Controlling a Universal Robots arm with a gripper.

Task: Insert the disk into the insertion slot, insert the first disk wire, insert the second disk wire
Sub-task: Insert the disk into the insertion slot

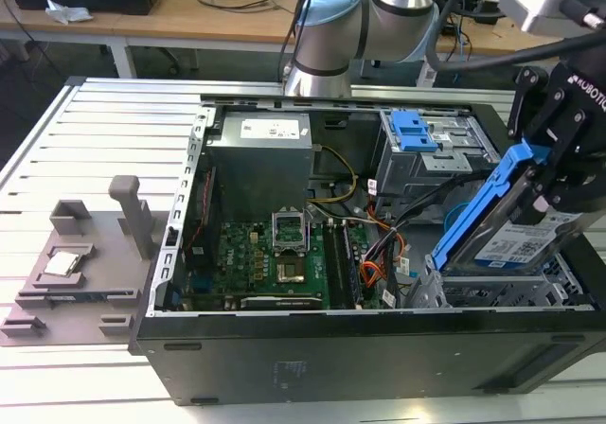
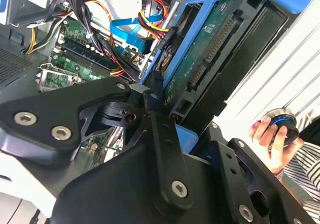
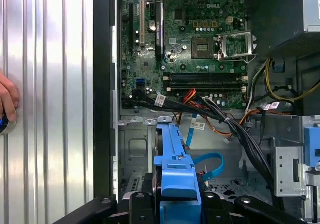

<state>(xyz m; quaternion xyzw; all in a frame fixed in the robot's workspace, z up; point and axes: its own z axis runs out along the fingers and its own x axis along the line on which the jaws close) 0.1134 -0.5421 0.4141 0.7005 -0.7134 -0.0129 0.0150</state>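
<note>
My gripper (image 1: 551,189) is shut on the disk (image 1: 516,239), a silver drive with a white label in a bright blue carrier. The disk hangs tilted, its low end over the insertion slot (image 1: 502,293), the low grey perforated cage at the case's front corner on the exterior view's right. In the second wrist view the disk's green underside (image 2: 210,49) and connector edge show between the black fingers (image 2: 162,134). The first wrist view looks along the carrier's blue edge (image 3: 175,164) down into the grey bay (image 3: 134,151). A loose blue cable (image 3: 207,161) and a bundle of orange and black wires (image 3: 220,121) lie beside the bay.
The taller cage with blue latches (image 1: 424,140) stands behind the slot. The motherboard (image 1: 270,263) and power supply (image 1: 260,154) take up the rest of the case. A grey fixture (image 1: 85,254) lies on the slatted table. A person's hand (image 2: 270,136) rests on a round device beside the case.
</note>
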